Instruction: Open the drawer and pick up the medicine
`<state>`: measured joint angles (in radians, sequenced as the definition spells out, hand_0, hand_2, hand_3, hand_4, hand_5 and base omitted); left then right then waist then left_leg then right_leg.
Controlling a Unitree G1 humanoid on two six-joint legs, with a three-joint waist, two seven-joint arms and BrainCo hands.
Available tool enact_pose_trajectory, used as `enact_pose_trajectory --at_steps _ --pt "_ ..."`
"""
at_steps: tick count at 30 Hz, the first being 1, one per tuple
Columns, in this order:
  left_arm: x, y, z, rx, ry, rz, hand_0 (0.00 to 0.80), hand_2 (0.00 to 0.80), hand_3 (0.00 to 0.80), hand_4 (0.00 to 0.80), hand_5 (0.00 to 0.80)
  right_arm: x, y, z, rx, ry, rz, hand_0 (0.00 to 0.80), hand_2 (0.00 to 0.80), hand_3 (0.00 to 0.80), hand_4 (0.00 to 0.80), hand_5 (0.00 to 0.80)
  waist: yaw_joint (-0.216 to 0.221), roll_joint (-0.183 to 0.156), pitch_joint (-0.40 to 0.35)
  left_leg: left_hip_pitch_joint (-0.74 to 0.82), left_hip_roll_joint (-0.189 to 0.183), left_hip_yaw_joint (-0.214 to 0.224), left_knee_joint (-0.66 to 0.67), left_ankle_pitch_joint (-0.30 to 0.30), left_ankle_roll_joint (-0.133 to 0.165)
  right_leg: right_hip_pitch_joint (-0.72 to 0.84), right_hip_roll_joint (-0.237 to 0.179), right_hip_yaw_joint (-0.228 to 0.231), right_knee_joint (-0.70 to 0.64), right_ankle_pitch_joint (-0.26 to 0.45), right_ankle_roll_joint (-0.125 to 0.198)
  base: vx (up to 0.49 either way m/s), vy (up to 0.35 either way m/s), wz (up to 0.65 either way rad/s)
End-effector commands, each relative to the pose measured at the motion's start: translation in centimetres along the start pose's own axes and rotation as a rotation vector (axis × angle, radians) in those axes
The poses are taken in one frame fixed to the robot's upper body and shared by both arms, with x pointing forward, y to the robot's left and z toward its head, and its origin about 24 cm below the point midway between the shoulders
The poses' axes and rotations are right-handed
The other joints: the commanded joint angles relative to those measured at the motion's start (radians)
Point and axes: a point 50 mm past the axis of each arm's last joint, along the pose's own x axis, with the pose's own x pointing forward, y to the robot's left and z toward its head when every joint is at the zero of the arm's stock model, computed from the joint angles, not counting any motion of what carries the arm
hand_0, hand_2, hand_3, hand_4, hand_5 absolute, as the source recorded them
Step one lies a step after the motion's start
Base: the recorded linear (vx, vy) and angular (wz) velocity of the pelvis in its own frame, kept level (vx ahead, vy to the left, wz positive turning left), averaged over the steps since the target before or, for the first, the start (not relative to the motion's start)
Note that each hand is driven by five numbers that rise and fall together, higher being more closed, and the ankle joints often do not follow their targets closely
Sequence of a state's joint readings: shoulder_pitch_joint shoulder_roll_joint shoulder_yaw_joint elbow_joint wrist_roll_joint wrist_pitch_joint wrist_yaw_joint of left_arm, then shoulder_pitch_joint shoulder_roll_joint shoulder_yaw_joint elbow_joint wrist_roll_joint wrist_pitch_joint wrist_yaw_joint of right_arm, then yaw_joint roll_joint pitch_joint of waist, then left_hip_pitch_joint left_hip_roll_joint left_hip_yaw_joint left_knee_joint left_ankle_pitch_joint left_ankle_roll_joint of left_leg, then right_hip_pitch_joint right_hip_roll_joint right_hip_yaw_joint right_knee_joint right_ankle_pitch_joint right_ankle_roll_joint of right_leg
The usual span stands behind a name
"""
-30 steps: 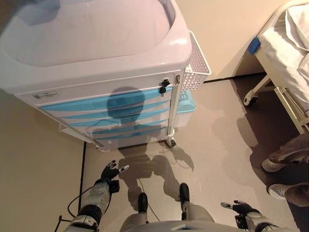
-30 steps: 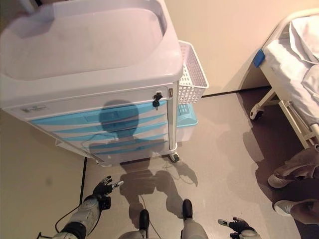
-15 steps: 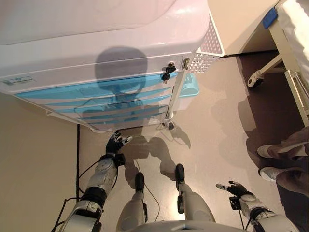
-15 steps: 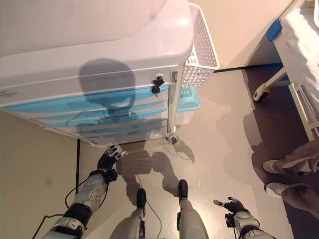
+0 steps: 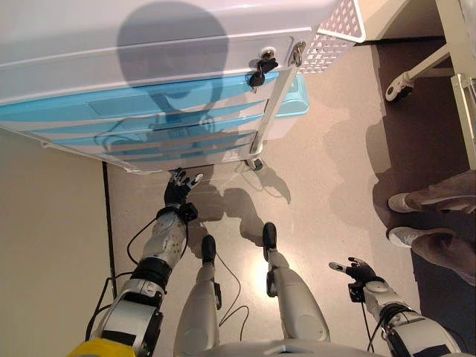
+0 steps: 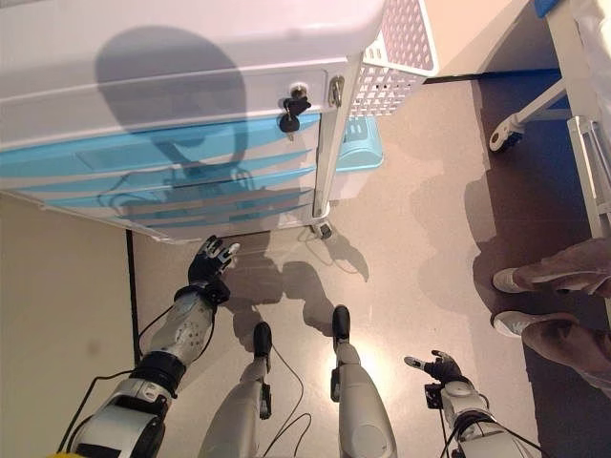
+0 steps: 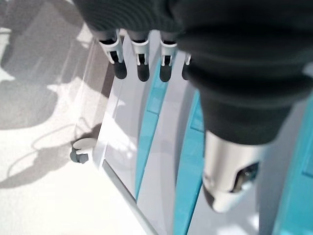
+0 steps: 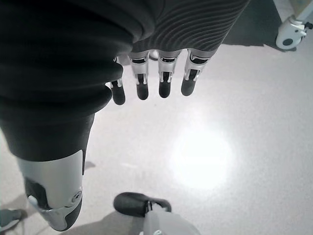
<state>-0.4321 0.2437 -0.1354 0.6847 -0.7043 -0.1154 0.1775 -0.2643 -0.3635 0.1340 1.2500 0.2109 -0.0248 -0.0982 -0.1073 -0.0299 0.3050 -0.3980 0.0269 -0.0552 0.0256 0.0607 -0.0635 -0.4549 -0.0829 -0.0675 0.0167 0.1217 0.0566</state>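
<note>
- Medical cart (image 5: 111, 44): white body, top of both eye views, standing on the floor (image 5: 327, 171). Its front carries a stack of blue drawers (image 5: 141, 119), all closed and flush with the front. No medicine shows in any view.
- Bed (image 5: 465, 52): white frame at the far right edge of the left eye view, 1 castor (image 5: 394, 88) on the dark patch of floor, well apart from the cart.
- Wire basket (image 6: 401, 43): white, perforated, hung on the cart's right side by the top edge.
- Blue bin (image 5: 294, 100): light blue, low on the cart's right side, below the wire basket.
- Person: 2 trouser legs with pale shoes (image 5: 405, 202) at the right edge, near the bed, apart from the robot.
- Left robot hand (image 5: 178, 186): raised just in front of the cart's lowest drawers, fingers (image 7: 142, 68) straight and spread, grasping nothing. In the left wrist view the fingertips point at the blue drawer fronts; touching or just short cannot be told.
- Right robot hand (image 5: 355, 269): low at the right, over bare floor, well apart from the cart, fingers extended and relaxed, empty.
- Lock with keys (image 5: 260, 67): dark, at the cart front's upper right corner, above the top drawer.
- Cart wheel (image 7: 80, 152): small, grey, at the cart's lower front corner.
</note>
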Motion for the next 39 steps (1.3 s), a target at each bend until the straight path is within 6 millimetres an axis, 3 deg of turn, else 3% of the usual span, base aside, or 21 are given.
enact_pose_trajectory --at_steps 1,16,30,39 --pt "0.2 -0.6 2.1 -0.078 -0.107 -0.016 0.000 0.000 0.000 0.000 0.000 -0.2 0.5 -0.8 -0.016 -0.001 0.008 0.000 0.000 0.000 0.000 0.000 -0.009 -0.039 -0.075 -0.127 -0.064 -0.033 0.113 -0.027 0.054 -0.077 -0.012 -0.010 0.111 -0.047 0.036 0.000 0.000 0.00" --pt "0.7 -0.4 2.8 -0.242 -0.129 0.003 0.000 0.000 0.000 0.000 0.000 -0.3 1.1 -0.9 -0.022 -0.010 0.033 0.000 0.000 0.000 0.000 0.000 -0.012 -0.052 -0.088 -0.125 -0.054 -0.039 0.089 -0.020 0.047 -0.085 -0.006 -0.012 0.102 -0.045 0.035 0.000 0.000 0.00" --pt "0.9 -1.1 4.9 -0.482 -0.215 -0.070 0.000 0.000 0.000 0.000 0.000 -0.4 1.5 -1.0 -0.018 -0.015 0.058 0.000 0.000 0.000 0.000 0.000 -0.013 -0.067 -0.086 -0.105 -0.050 -0.039 0.083 -0.029 0.046 -0.069 -0.002 -0.005 0.094 -0.044 0.034 0.000 0.000 0.00" --pt "1.1 -1.0 6.5 -0.520 -0.272 -0.111 0.000 0.000 0.000 0.000 0.000 -0.4 1.5 -1.3 -0.026 -0.010 0.072 0.000 0.000 0.000 0.000 0.000 -0.013 -0.072 -0.086 -0.093 -0.049 -0.036 0.077 -0.031 0.045 -0.061 -0.001 -0.001 0.092 -0.043 0.035 0.000 0.000 0.00"
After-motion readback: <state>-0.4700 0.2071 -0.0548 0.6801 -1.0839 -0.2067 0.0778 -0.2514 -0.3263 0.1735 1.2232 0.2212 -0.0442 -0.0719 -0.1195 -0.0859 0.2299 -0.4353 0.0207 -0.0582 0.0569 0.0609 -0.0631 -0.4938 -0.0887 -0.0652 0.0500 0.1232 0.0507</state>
